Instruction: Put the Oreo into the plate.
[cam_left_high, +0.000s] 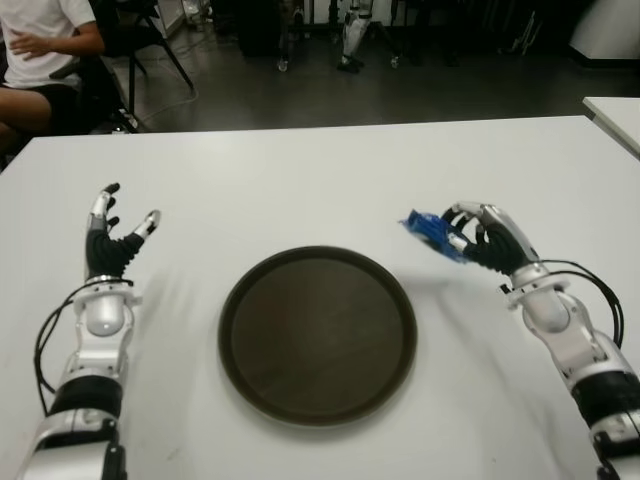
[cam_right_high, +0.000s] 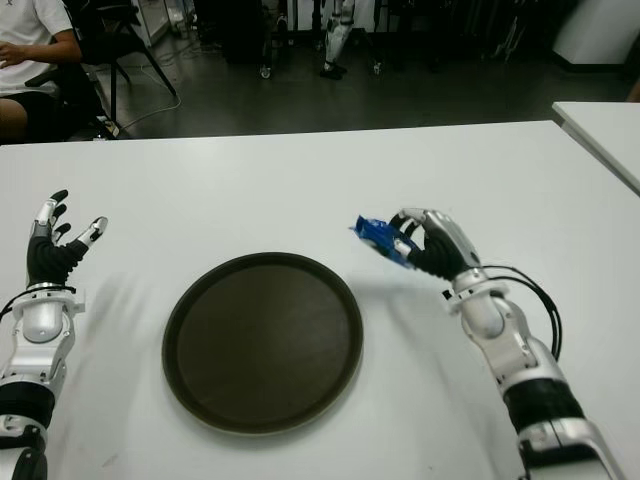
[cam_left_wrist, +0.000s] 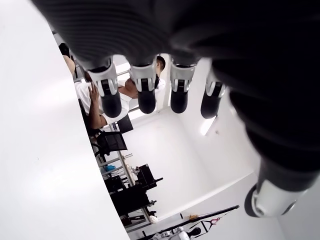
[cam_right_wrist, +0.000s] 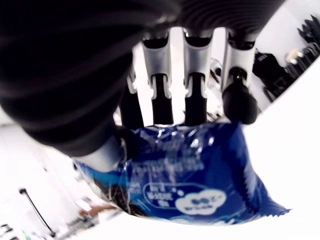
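On my left, the left hand shows beside the round dark plate, fingers spread and empty — out of the way. Right of the plate's rim, my right hand pinches the blue Oreo packet above the white table — presumably lifted for carrying over.

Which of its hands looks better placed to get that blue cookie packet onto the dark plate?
The right hand: it already holds the Oreo packet just beside the plate's right rim. The left hand is open, empty.

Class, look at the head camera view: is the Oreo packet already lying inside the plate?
No. The right hand holds the Oreo packet above the table, right of the bare plate.
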